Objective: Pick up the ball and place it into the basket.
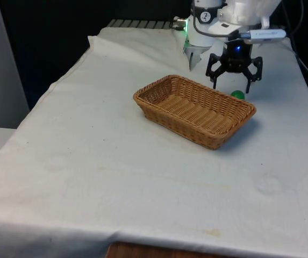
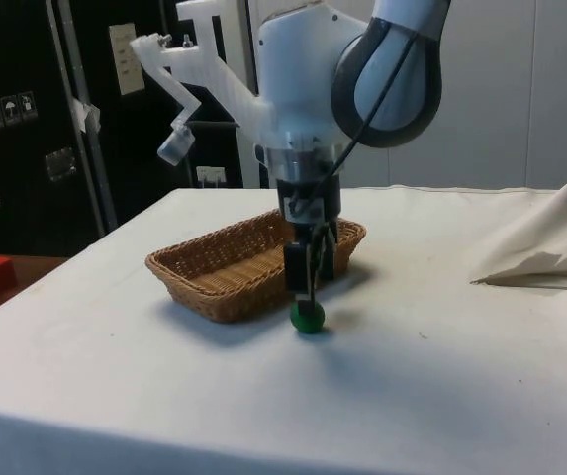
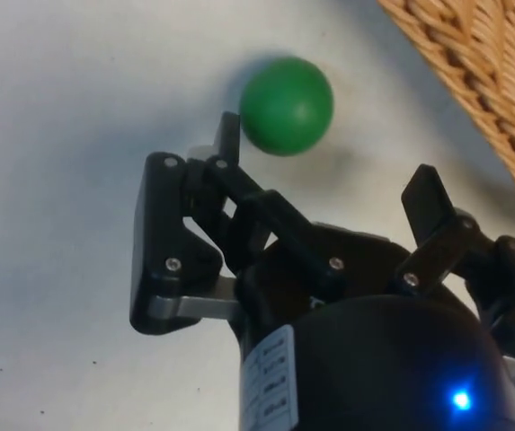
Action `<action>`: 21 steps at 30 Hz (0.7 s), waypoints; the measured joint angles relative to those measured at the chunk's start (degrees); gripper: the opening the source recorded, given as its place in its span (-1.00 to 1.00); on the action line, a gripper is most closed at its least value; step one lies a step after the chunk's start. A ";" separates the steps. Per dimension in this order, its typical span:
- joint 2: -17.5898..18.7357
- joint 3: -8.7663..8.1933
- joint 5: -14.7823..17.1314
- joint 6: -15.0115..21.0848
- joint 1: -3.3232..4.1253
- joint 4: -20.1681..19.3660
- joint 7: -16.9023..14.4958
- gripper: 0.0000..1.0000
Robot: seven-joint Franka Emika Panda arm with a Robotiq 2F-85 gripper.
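Now I am holding my tool (image 3: 329,166) spread apart just above the green ball (image 3: 287,105), which is lying on the worktop (image 1: 89,161) beside the basket (image 1: 194,110). It looks light, smooth and prone to rolling; gripping across its middle seems best.

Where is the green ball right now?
In the side view, the green ball lies on the white cloth beside the basket, directly beneath the open hand.

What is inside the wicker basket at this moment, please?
The wicker basket holds nothing visible. The green ball lies on the cloth outside it, under the open pincer.
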 measured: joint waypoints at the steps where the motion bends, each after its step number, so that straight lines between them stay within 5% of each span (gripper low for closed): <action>1: 0.17 -0.11 0.00 0.17 0.00 0.00 -0.29 1.00; 21: 3.32 -0.17 0.00 2.23 0.34 1.55 -0.97 1.00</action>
